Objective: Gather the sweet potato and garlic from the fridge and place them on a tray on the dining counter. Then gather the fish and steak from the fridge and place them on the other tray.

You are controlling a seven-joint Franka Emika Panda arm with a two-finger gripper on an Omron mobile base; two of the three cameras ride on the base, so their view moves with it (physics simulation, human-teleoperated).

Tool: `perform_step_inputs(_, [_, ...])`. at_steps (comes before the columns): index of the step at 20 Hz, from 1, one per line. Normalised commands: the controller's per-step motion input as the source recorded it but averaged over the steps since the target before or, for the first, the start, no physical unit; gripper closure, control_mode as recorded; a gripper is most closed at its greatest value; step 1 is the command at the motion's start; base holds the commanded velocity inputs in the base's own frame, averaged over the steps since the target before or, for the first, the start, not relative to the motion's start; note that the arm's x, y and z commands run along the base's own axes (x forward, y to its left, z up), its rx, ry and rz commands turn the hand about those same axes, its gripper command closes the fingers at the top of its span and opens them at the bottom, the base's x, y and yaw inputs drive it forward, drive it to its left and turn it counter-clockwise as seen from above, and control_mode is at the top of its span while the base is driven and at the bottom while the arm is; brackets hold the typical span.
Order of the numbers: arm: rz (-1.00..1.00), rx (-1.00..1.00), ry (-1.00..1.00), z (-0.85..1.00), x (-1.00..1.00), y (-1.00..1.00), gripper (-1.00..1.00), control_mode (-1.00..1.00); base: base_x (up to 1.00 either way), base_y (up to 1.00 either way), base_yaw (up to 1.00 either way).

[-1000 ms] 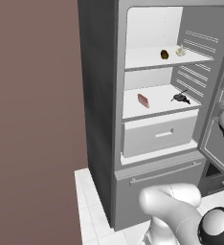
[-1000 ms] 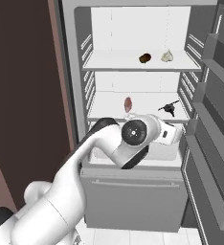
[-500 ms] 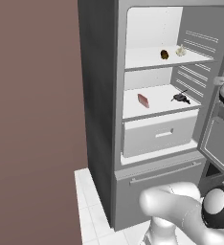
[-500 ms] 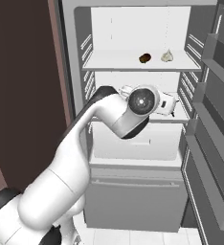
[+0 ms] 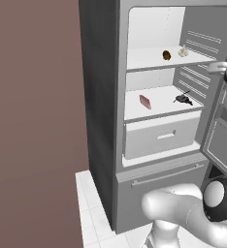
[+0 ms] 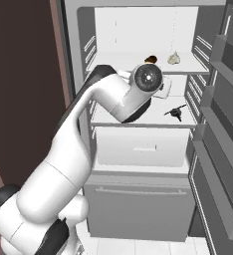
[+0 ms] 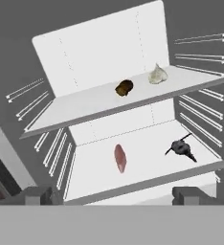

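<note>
The fridge [image 5: 101,97] stands open. On its upper shelf lie the brown sweet potato [image 7: 124,87] and, to its right, the pale garlic [image 7: 157,74]. The shelf below holds the pinkish steak [image 7: 120,158] and the dark grey fish [image 7: 182,147]. My gripper [image 7: 114,196] is open and empty, in front of the fridge and facing both shelves, well short of the food. In the right base view my arm's wrist covers the steak and the lower edge of the sweet potato [image 6: 150,59]; the garlic [image 6: 174,58] and fish [image 6: 175,112] are visible beside it.
The fridge door [image 6: 223,124] swings out on the right, its bins jutting toward my arm. A closed drawer [image 5: 159,138] sits under the lower shelf, with a handled freezer front [image 5: 164,177] beneath. A brown wall [image 5: 33,121] runs along the left, above white floor tiles [image 5: 93,208].
My arm has lifted the hand from the lower shelf's height to about the upper shelf's height. The gripper stayed open and the food has not moved.
</note>
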Motion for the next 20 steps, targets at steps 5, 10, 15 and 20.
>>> perform_step_inputs(5, [0.17,0.00,0.00,-0.17,0.01,0.83,-1.00,-1.00,0.00,0.00,0.00])
perform_step_inputs(10, [0.16,-0.06,0.02,-0.54,0.00,0.56,-1.00,-1.00,0.00,0.00,0.00])
perform_step_inputs(15, [0.11,-0.10,0.14,-0.67,0.10,0.21,-1.00,-1.00,0.00,0.00,0.00])
perform_step_inputs(20, [0.01,-0.06,0.06,-0.49,0.40,0.04,-1.00,-1.00,0.00,0.00,0.00])
